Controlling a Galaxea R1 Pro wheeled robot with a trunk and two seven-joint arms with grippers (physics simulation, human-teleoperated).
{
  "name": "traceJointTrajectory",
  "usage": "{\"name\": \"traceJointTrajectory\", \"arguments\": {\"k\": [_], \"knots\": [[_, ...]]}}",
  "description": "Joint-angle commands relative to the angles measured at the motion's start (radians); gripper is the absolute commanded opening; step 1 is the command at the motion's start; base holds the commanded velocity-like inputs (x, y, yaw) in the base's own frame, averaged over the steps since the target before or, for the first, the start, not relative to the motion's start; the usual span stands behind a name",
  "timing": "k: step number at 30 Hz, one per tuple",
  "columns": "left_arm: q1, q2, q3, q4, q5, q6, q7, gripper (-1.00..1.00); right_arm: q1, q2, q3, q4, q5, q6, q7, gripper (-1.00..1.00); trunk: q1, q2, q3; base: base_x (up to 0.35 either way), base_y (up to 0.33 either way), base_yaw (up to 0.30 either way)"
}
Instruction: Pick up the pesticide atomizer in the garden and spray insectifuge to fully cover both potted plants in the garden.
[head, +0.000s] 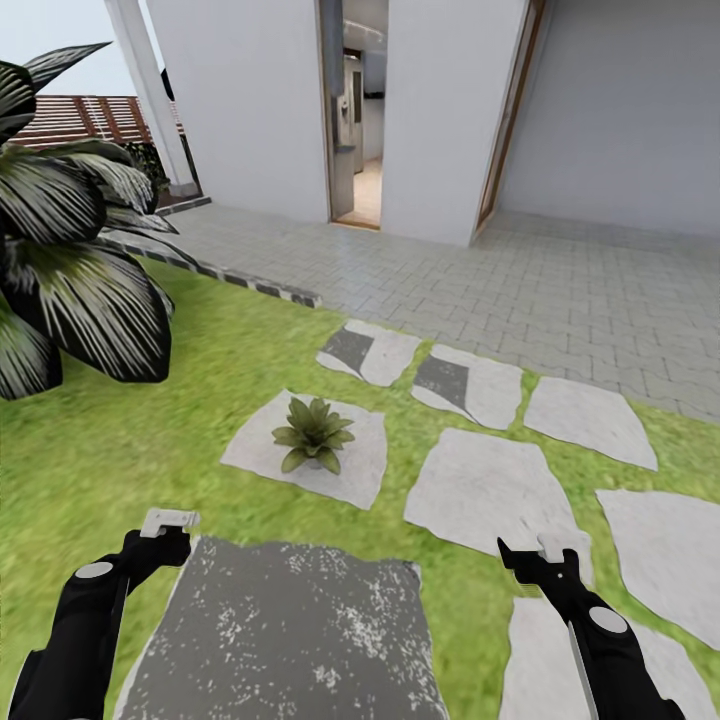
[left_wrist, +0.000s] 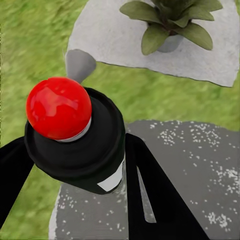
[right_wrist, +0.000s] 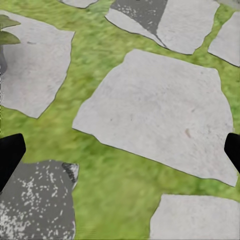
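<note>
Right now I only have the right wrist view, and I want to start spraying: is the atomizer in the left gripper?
Observer: Yes. The left gripper is shut on the pesticide atomizer, and its red top sticks out above the fingers.
Operator: Where is the nearest plant?
Observer: One potted plant sits on a pale stepping stone, ahead of the left gripper.
Operator: Anything beside it?
Observer: A big striped-leaf palm stands on the lawn, further left.

1. Potted plant (head: 313, 434) sits on a stepping stone (head: 365, 465), ahead of the left gripper (head: 168, 524).
2. Speckled slab (head: 290, 640) lies between both grippers, the right gripper (head: 540, 556) beside it.
3. Patio (head: 560, 290) lies beyond the stones, well ahead.
</note>
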Motion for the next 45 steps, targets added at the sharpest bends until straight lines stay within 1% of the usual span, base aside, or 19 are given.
{"name": "traceJointTrajectory", "arguments": {"k": [1,9,24,30,36,45], "knots": [[-0.001,-0.001,0.003,-0.002,-0.009,0.002,-0.009,-1.00,-0.001,0.001,-0.004,-0.002,0.009,0.004,0.009,1.00,0.000,-0.001,-0.001,0.272,0.099,0.000],[-0.001,-0.001,0.003,-0.002,-0.009,0.002,-0.009,-1.00,-0.001,0.001,-0.004,-0.002,0.009,0.004,0.009,1.00,0.000,-0.001,-0.001,0.272,0.086,0.000],[-0.001,-0.001,0.003,-0.002,-0.009,0.002,-0.009,-1.00,-0.001,0.001,-0.004,-0.002,0.009,0.004,0.009,1.00,0.000,-0.001,-0.001,0.272,0.003,0.000],[-0.001,-0.001,0.003,-0.002,-0.009,0.002,-0.009,-1.00,-0.001,0.001,-0.004,-0.002,0.009,0.004,0.009,1.00,0.000,-0.001,0.006,0.272,0.000,0.000],[-0.001,-0.001,0.003,-0.003,-0.009,0.002,-0.009,-1.00,-0.001,0.001,-0.004,-0.002,0.009,0.004,0.009,1.00,0.000,-0.001,0.007,0.272,0.000,-0.003],[-0.001,-0.001,0.003,-0.003,-0.009,0.002,-0.009,-1.00,-0.001,0.001,-0.004,-0.002,0.009,0.004,0.009,1.00,0.000,-0.001,0.013,0.272,0.000,-0.218]]}}
